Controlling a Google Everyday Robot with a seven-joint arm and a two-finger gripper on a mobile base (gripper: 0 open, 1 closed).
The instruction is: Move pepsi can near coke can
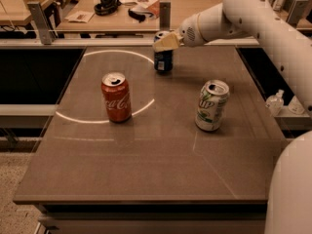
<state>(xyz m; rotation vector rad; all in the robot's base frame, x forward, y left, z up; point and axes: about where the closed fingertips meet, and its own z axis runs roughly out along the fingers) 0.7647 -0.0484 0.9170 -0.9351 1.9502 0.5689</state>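
Jaws at half-hidden pepsi can (163, 62), possibly touching.

A: Brown worktop (146, 165) here, three cans standing upright on it.
B: Coke can (116, 99) left of centre, inside a thin bright ring (83, 119) on the surface.
A: Pepsi can (163, 62) towards the far edge, just beside the ring's far right side.
B: White-and-green can (211, 106) on the right, well apart from both.
A: And the tool (163, 44) sits right at the pepsi can's top!
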